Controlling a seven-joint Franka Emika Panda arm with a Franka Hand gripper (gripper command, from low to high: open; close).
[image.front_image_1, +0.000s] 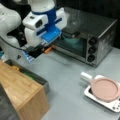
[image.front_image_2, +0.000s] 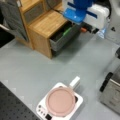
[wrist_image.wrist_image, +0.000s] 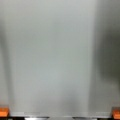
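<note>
One gripper (image.front_image_1: 47, 48) with orange tips hangs fairly high, and we see it spread wide with nothing held. Nearest to it is the shiny metal toaster oven (image.front_image_1: 100, 37), just beside it toward a front view's right, its long side lying across

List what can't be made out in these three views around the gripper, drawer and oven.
- Gripper: in both front views the arm's body hides most of it; the wrist view shows only orange fingertips at the bottom corners.
- Open drawer: contents are unidentifiable blurs; in a front view the wooden cabinet covers most of it.
- Toaster oven: the teal thing inside is blurred.
- Pink pan on a white base: base buttons are too small.
</note>
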